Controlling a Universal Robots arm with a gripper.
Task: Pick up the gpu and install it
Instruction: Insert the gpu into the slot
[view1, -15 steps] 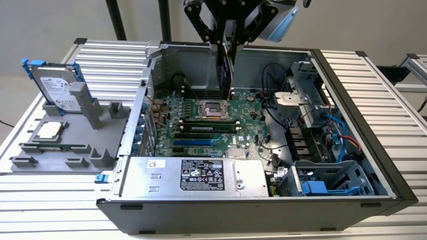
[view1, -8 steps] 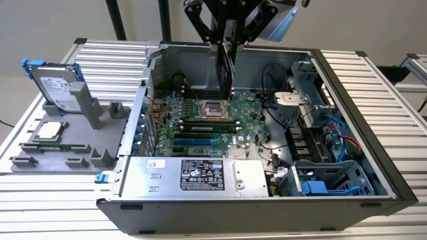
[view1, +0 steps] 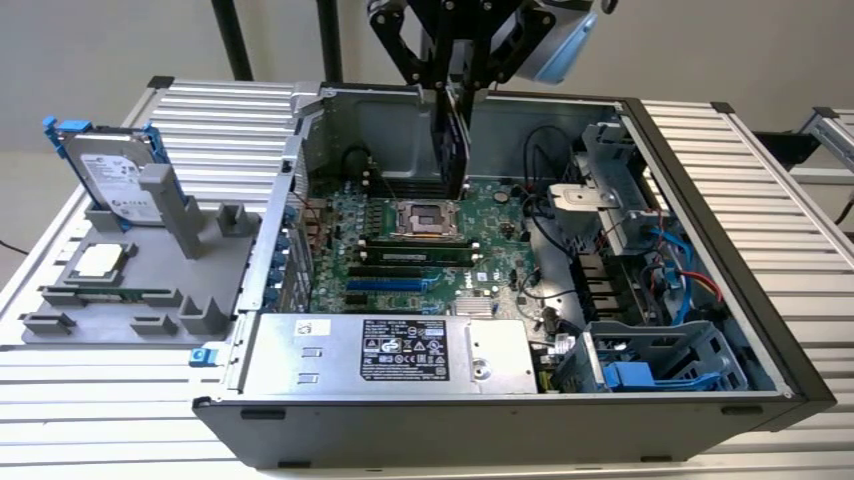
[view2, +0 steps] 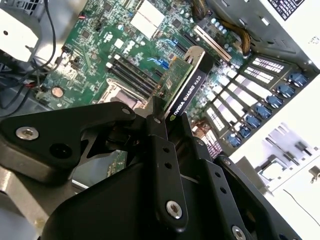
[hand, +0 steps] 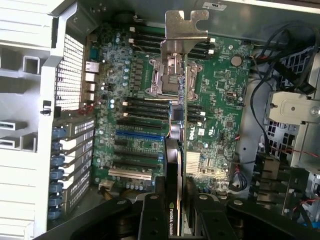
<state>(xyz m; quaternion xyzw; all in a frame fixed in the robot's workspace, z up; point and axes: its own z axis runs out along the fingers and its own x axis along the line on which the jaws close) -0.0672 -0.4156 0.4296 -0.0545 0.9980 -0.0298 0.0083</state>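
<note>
In the exterior view the gpu (view1: 454, 145) hangs on edge inside the open computer case (view1: 507, 425), over the back part of the green motherboard (view1: 501, 262) near the CPU socket (view1: 427, 216). My gripper (view1: 450, 92) comes down from above and is shut on the card's upper edge. In the second wrist view the black shroud and green board of the gpu (view2: 187, 85) stick out past the gripper (view2: 167, 120). In the first wrist view the gpu (hand: 183, 107) is edge-on, its silver bracket (hand: 186, 27) at the far end, and the gripper (hand: 175, 202) clamps it. The card stands clear above the slots.
A grey fixture (view1: 200, 235) on the exterior view's left carries a silver hard drive with blue rails (view1: 114, 175), a CPU (view1: 100, 262) and a memory stick (view1: 114, 296). Inside the case are the power supply (view1: 387, 350), black cables (view1: 561, 215) and a drive cage (view1: 654, 365).
</note>
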